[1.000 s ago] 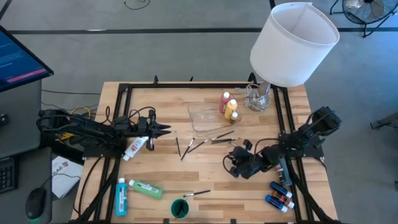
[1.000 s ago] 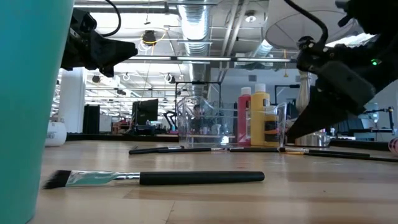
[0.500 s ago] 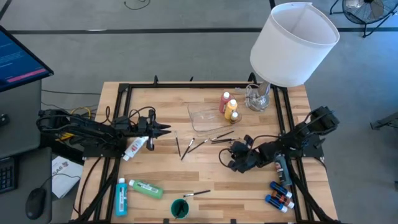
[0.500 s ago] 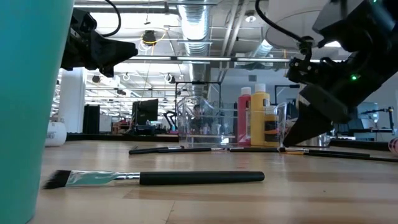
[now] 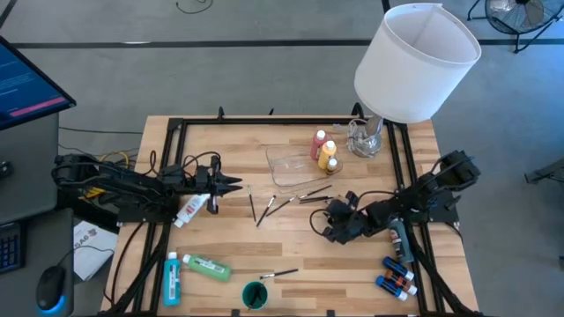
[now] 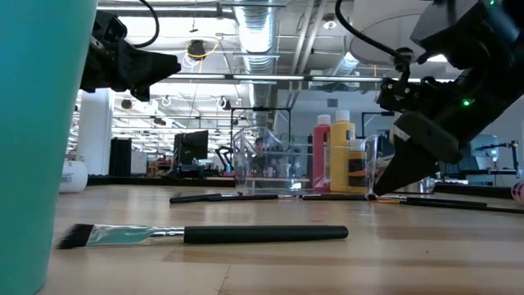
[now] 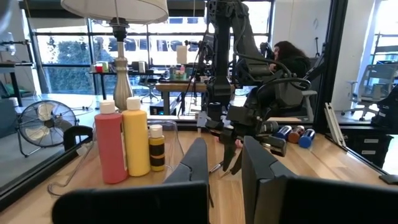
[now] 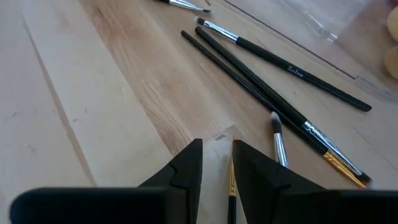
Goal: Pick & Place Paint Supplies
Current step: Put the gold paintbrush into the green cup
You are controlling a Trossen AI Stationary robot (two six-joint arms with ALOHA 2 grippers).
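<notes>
Right tool [image 5: 328, 222]: reaching in low from the table's right edge, arm stretched flat over the wood — its fingers [image 8: 186, 163] are standing narrow around the thin gold ferrule of a brush [image 8: 229, 180], tips almost on the table [image 5: 220, 245].
Brushes ahead of it: several dark-handled brushes [image 8: 283, 62] are lying crossed just beyond the fingertips, toward the clear tray [image 5: 291, 163].
Bottles in the tray: the red bottle [image 5: 318, 143] and yellow bottle [image 5: 328, 155] are standing upright, touching, beyond the brushes.
Left tool [image 5: 236, 185]: hovering well apart at the table's left side — arm lying level, fingers closed on nothing, pointing toward the right tool.
Near edge: a green bottle [image 5: 206, 267] and blue bottle [image 5: 171, 277] are lying flat.
</notes>
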